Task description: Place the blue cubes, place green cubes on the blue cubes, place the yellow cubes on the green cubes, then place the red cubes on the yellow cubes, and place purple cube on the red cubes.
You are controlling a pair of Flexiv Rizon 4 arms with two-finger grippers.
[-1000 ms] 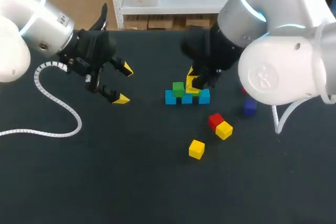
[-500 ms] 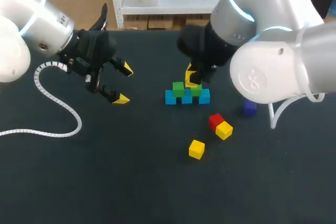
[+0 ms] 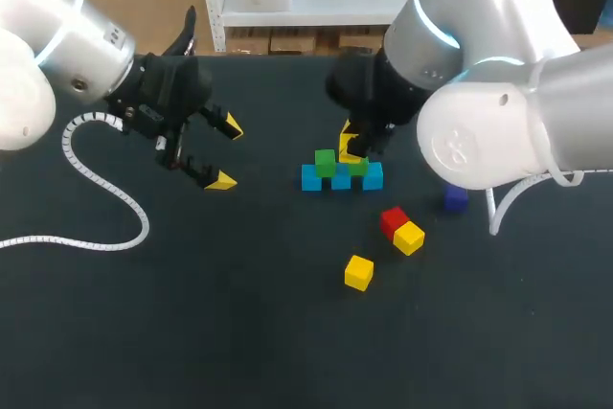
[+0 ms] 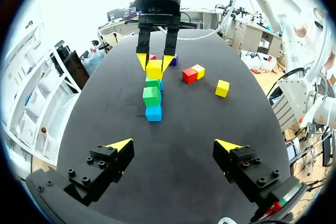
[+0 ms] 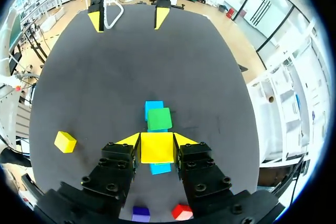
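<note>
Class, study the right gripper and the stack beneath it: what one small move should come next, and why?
Probably ease the right gripper straight down until its cube seats. It is shut on a yellow cube directly over the green cubes, which sit on the blue cubes; I cannot tell whether it touches them yet.

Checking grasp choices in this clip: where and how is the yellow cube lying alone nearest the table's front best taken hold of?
Likely from straight above, fingers on two opposite side faces of the lone yellow cube. It sits flat, slightly turned, so the wrist should turn to match. The red cube and second yellow cube lie apart from it, leaving all sides free.
</note>
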